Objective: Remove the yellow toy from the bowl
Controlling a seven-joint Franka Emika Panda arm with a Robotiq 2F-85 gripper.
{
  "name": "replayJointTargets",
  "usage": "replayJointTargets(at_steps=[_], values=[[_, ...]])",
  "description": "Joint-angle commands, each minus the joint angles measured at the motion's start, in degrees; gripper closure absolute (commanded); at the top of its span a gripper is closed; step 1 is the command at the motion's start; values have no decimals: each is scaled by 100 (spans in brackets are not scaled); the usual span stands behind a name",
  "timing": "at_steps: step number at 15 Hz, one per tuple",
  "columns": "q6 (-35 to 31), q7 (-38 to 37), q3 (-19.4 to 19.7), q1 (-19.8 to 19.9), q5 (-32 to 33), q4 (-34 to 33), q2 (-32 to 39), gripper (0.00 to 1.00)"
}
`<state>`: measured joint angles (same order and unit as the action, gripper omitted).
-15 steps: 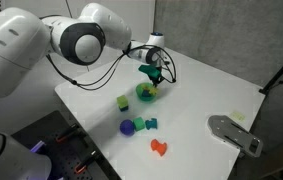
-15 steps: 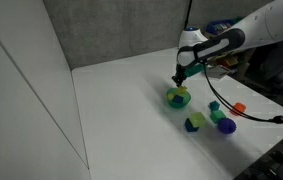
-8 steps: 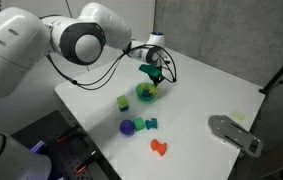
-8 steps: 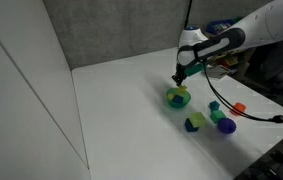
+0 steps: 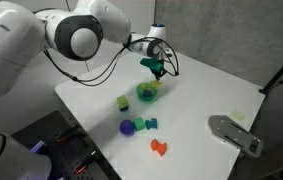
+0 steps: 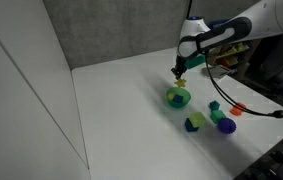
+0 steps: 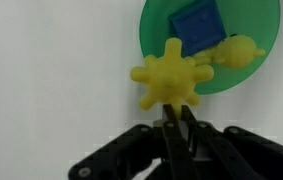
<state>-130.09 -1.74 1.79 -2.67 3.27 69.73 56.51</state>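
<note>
The white table is filling the scene, and the big arm is reaching across its far side. Below the wrist the green bowl is sitting on the table, with a lime block just beside it and other small toys lying nearer the front edge. The gripper is hanging above the bowl in both exterior views, jaws pinched nearly together on the yellow toy, a little spiky star held by its top spike. In the wrist view the star is overlapping the bowl's left rim and looks clear of the floor, while a blue block is resting inside. A second yellow bit is showing at the right rim (part of the toy or separate, I can't tell). The toy is out past the fingertips and bare table is lying to the left, so I'm judging a sideways carry that way before letting go.
</note>
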Motion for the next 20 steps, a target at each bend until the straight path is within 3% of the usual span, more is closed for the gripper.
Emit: replayJointTargets(at_steps=[1, 12, 18, 19, 20], values=[[95, 190, -79, 156, -50, 297, -390, 95], [85, 384, 54, 741, -58, 1206, -829, 95], [329, 328, 191, 802, -3, 1899, -1209, 95], [411, 302, 223, 782, 23, 1979, -1267, 93], [481, 301, 234, 777, 29, 2054, -1318, 66]])
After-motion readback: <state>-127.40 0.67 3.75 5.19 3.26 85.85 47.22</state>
